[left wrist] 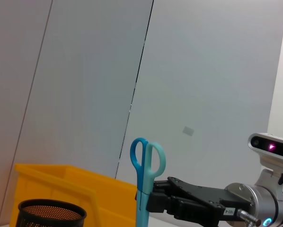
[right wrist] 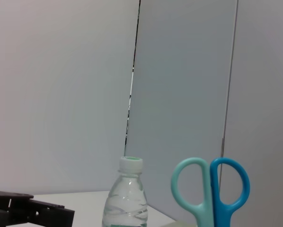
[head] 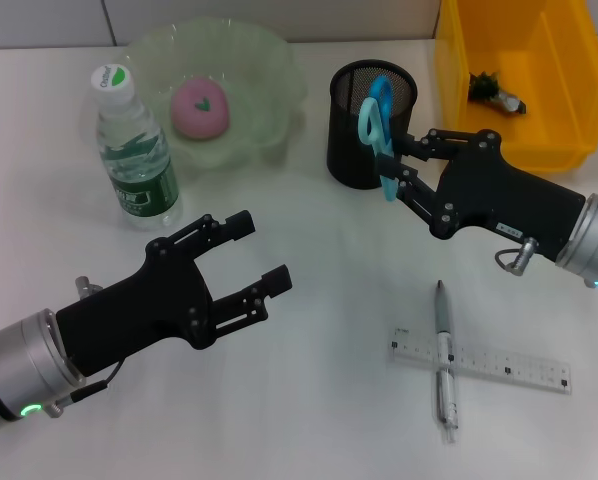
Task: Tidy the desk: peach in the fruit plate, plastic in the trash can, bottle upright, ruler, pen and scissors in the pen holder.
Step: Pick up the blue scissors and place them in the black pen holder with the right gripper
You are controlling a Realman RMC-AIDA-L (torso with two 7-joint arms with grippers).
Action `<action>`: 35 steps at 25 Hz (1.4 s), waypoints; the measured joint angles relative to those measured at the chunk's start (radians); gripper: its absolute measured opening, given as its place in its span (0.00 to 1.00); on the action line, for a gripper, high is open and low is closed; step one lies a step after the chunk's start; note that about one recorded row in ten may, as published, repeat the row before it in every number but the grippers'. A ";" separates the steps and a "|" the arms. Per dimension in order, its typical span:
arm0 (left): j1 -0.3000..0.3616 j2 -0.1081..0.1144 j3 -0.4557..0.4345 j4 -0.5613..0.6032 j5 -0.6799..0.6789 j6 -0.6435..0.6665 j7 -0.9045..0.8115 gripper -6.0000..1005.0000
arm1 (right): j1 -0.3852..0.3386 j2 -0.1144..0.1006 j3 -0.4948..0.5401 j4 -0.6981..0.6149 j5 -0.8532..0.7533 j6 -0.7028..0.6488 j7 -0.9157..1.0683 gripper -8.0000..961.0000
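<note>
My right gripper (head: pixel 399 165) is shut on the blue scissors (head: pixel 377 125), holding them upright, handles up, just in front of the black mesh pen holder (head: pixel 364 150); the scissors (left wrist: pixel 146 175) (right wrist: pixel 212 191) also show in both wrist views. The pink peach (head: pixel 200 108) lies in the pale green fruit plate (head: pixel 269 75). The bottle (head: pixel 134 150) stands upright to the plate's left. A pen (head: pixel 444 360) lies across a clear ruler (head: pixel 479 362) on the desk at front right. Dark plastic (head: pixel 494 90) lies inside the yellow trash can (head: pixel 549 130). My left gripper (head: pixel 261 257) hovers open at front left.
The white desk (head: pixel 309 250) runs between the two arms. A grey panelled wall stands behind the desk. The yellow bin sits close to the pen holder's right side.
</note>
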 joint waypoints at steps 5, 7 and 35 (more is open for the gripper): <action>0.001 -0.001 0.000 0.000 -0.001 -0.001 0.000 0.78 | 0.007 0.001 0.000 0.001 0.001 0.003 -0.002 0.26; 0.002 -0.001 0.000 0.000 -0.001 -0.003 0.000 0.78 | 0.008 0.001 0.000 0.001 0.001 0.003 -0.005 0.27; -0.003 -0.001 0.000 0.000 -0.001 -0.015 -0.001 0.78 | 0.032 0.005 -0.009 0.084 0.101 -0.006 -0.697 0.28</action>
